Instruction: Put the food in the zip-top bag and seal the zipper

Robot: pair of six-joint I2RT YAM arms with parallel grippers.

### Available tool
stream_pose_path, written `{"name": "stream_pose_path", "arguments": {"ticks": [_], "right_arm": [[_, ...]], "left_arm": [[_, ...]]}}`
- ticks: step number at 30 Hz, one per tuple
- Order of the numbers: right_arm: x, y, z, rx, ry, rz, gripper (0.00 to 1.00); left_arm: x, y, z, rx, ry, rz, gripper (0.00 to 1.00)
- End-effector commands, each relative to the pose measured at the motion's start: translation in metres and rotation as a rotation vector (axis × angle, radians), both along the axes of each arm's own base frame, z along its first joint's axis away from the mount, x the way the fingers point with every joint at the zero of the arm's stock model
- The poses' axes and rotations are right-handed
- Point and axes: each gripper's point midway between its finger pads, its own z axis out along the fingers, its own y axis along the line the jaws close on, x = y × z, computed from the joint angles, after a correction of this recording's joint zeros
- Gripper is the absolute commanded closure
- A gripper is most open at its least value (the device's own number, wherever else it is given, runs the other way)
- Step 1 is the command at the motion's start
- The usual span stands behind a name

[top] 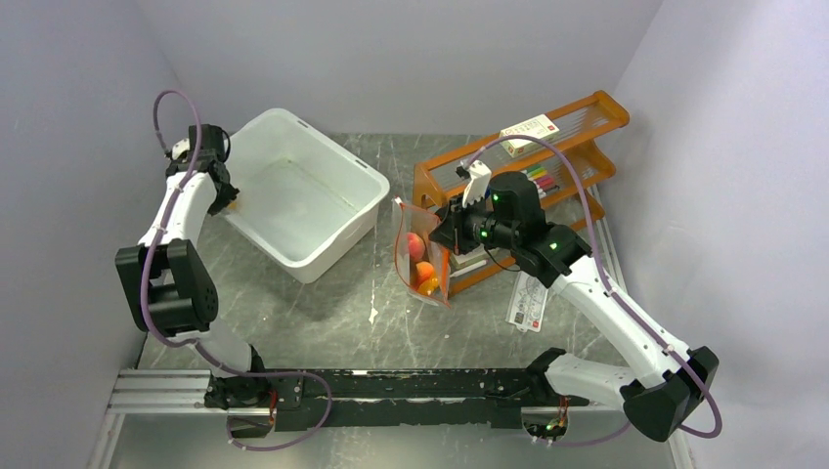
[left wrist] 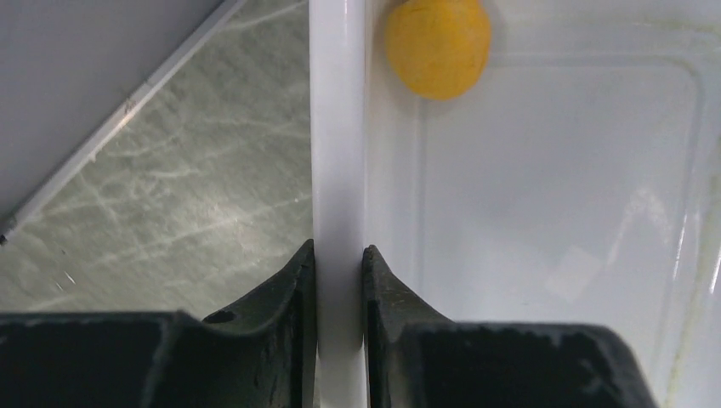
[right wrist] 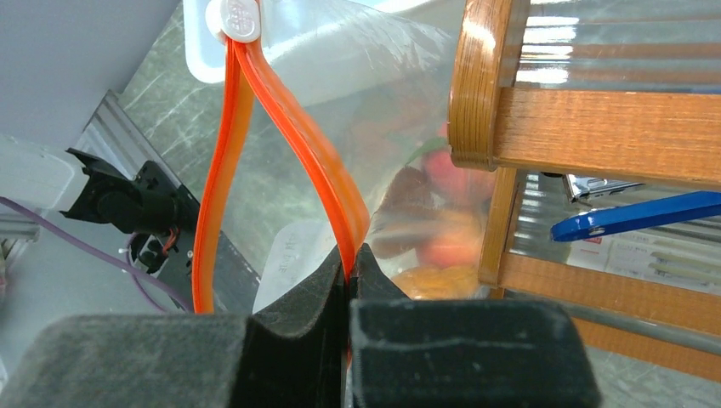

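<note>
Left gripper (left wrist: 339,263): we found its jaws drawn narrow onto the rim of the white plastic tub (left wrist: 337,127), one finger outside the wall and one inside.
Right gripper (right wrist: 349,259): pinched tight on one side of the orange-red zipper strip (right wrist: 293,136), holding the bag's mouth up.
Clear floppy zip-top bag (top: 422,256): stood upright just beside the orange wooden rack (top: 533,161), well apart from the tub.
Zipper state: unsealed. We saw its two tracks parted, meeting only at the white slider (right wrist: 241,19).
Food in bag: reddish, peach and orange round toy fruits (top: 420,262). There were several, but we could not count them.
Food outside bag: one yellow-orange round toy fruit (left wrist: 438,47), lying on the tub floor against the gripped wall.
Done, in our judgement: most of the fruit was bagged.
Left to do: the tub fruit had to be brought to the bag, then the zipper run closed along its length.
</note>
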Motion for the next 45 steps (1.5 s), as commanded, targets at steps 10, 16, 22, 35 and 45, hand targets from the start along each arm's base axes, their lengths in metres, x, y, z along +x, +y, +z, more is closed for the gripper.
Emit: {"name": "stream_pose_path", "arguments": {"ticks": [10,16,22,35,45], "right_arm": [[0.004,0.002,0.013,0.015,-0.036,-0.010,1.00],[0.004,0.001,0.012,0.010,-0.037,-0.004,1.00],[0.003,0.000,0.010,0.007,-0.040,-0.006,1.00],[0.004,0.000,0.010,-0.011,-0.034,-0.003,1.00],[0.007,0.001,0.010,-0.014,-0.027,-0.012,1.00]], "left_arm": [[0.035,0.047,0.030,0.206,0.011,-0.088,0.73],[0.055,0.041,0.071,0.180,-0.091,-0.114,0.48],[0.068,0.025,0.088,0.143,-0.202,-0.194,0.16],[0.112,0.003,0.033,0.228,0.078,-0.299,0.35],[0.110,0.009,-0.026,0.252,0.234,-0.300,0.23]]}}
